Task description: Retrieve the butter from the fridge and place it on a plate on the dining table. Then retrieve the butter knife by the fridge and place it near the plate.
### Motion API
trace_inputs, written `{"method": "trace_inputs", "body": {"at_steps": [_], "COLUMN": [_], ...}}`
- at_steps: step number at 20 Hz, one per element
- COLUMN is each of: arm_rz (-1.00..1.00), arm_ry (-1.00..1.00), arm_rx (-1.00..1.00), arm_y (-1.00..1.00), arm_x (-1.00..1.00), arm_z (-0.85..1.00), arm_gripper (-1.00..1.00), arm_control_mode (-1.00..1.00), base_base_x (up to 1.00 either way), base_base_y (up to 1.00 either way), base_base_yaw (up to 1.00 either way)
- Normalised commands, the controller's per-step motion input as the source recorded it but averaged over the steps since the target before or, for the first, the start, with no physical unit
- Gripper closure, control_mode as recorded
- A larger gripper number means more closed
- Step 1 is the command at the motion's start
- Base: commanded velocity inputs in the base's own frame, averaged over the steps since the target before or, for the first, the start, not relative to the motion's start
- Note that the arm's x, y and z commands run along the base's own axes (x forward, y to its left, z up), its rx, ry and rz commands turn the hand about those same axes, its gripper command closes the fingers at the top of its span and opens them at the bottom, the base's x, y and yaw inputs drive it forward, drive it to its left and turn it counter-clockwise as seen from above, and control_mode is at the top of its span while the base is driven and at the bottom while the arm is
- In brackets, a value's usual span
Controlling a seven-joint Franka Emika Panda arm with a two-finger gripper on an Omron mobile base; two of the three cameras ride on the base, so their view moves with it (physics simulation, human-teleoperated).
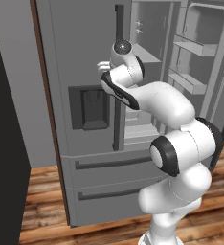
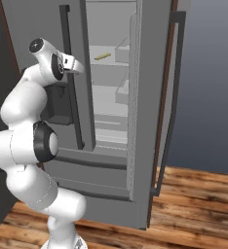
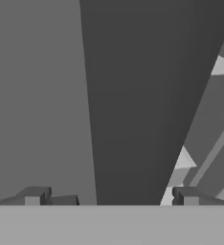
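A home kitchen, rendered, seen at an open fridge.

Right in front of the claw (image 3: 111,198) stands a tall grey French-door fridge (image 1: 85,119) with long dark vertical handles, a dark dispenser panel (image 1: 89,107) just below the claw, and two drawers (image 1: 114,177) lower down. Beyond the claw, one door hangs wide, baring pale shelves (image 2: 108,73) and door bins (image 1: 193,48), with a small yellow stick of butter (image 2: 102,56) on a shelf. Well below the claw runs a floor (image 2: 194,204) of warm wood planks, with plain grey walls behind.
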Motion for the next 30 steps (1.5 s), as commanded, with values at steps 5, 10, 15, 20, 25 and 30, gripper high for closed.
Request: {"method": "trace_inputs", "body": {"at_steps": [5,10,15,20,25,30], "arm_rz": [0.01,0.01,0.01,-0.04,-0.11,-0.05], "arm_ry": [0.00,-0.02,0.00,0.00,0.03,0.04], "arm_rx": [-0.01,0.01,0.01,0.00,-0.05,-0.05], "arm_y": [0.00,0.00,0.00,0.01,0.32,0.48], "arm_x": [0.32,0.20,0.18,-0.04,-0.60,-0.87], "arm_z": [-0.09,-0.01,0.00,0.00,0.00,0.01], "arm_gripper": [-1.00,1.00,1.00,1.00,1.00,1.00], "arm_control_mode": [-1.00,-1.00,-1.00,-1.00,-1.00,-1.00], "base_base_x": [0.00,0.00,0.00,0.00,0.00,0.00], "base_base_y": [0.00,0.00,0.00,0.00,0.00,0.00], "base_base_yaw": [0.00,0.00,0.00,0.00,0.00,0.00]}}
